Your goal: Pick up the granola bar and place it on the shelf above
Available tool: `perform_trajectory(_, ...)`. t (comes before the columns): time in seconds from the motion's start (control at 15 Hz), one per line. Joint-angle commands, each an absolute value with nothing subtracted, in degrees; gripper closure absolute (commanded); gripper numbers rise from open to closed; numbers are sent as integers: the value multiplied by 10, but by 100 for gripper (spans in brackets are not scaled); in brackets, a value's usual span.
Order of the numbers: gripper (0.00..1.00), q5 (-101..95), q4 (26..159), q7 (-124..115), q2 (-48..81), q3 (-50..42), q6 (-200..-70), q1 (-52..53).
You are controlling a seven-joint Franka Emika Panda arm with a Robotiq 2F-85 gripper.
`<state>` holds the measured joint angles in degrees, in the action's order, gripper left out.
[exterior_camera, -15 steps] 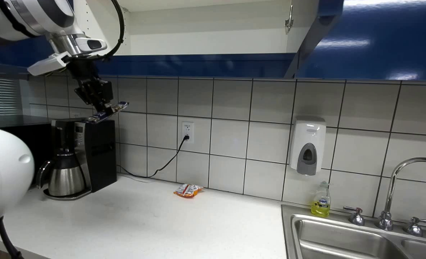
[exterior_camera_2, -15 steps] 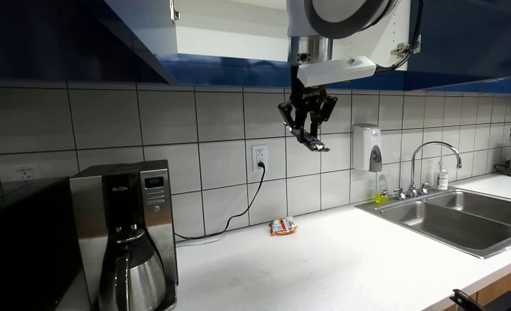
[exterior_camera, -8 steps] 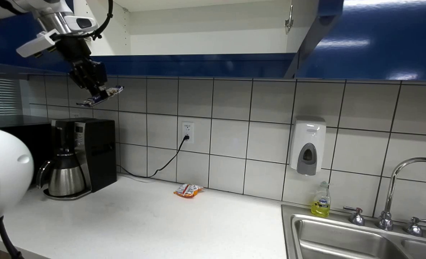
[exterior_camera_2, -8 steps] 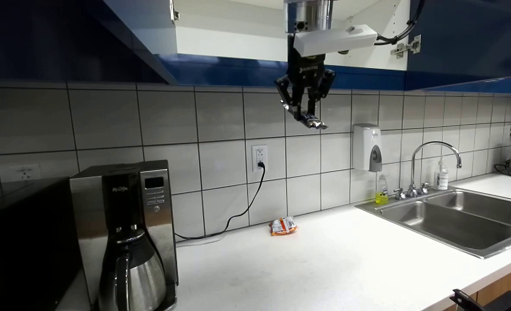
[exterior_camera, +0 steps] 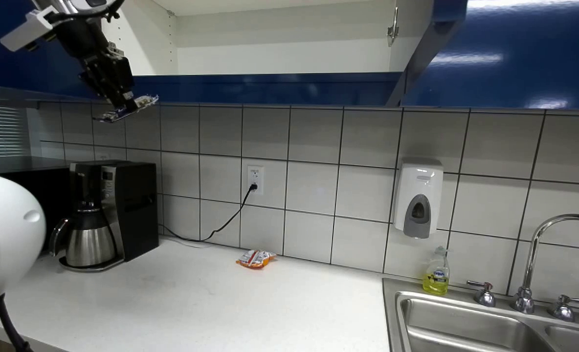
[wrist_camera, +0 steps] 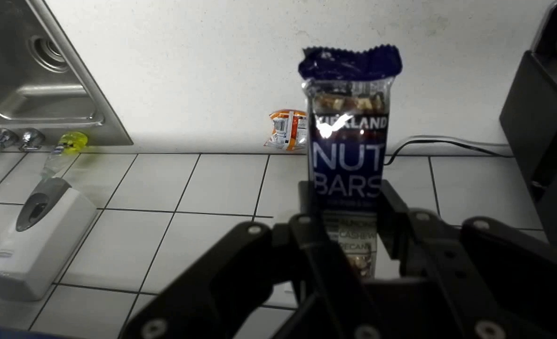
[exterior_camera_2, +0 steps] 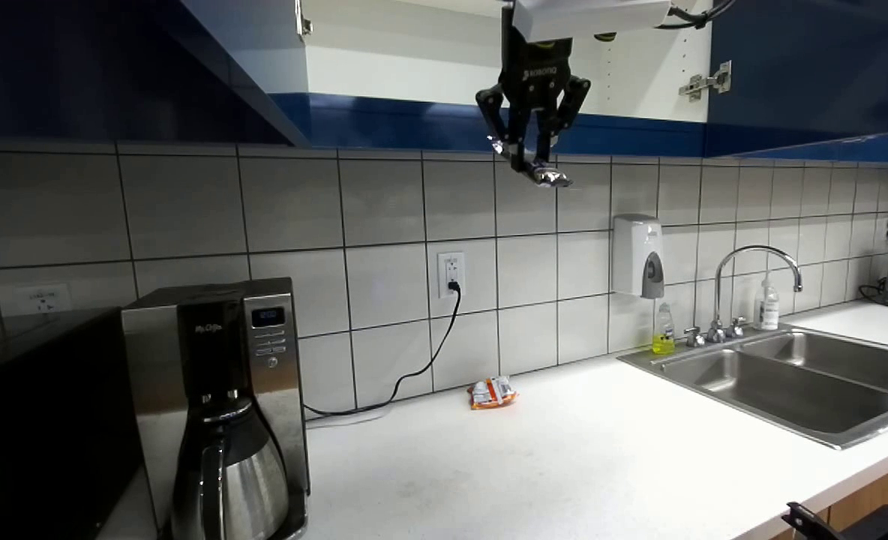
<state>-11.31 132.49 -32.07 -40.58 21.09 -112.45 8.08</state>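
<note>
As pincer (exterior_camera_2: 529, 158) rises, bar (wrist_camera: 348, 150) follows; packet (exterior_camera: 256, 258) stays.

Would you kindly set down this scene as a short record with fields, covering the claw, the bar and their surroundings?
Claw: gripping the bar
Bar reads: NUT BARS
Bar position: in the air, lower than the opening of the cupboard
Cupboard: open, blue outside, white inside
Packet: orange, on the counter
Coffee maker: on the counter
Yellow bottle: at the back edge of the sink
Status: bar not yet in the cupboard
</note>
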Motion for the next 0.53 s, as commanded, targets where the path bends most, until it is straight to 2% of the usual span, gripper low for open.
perform_trajectory(0.0, 91, -118, 1293, -334, -415, 227, -1098, 57)
perform_trajectory(0.47, 91, -134, 1238, -339, -404, 234, -1106, 25)
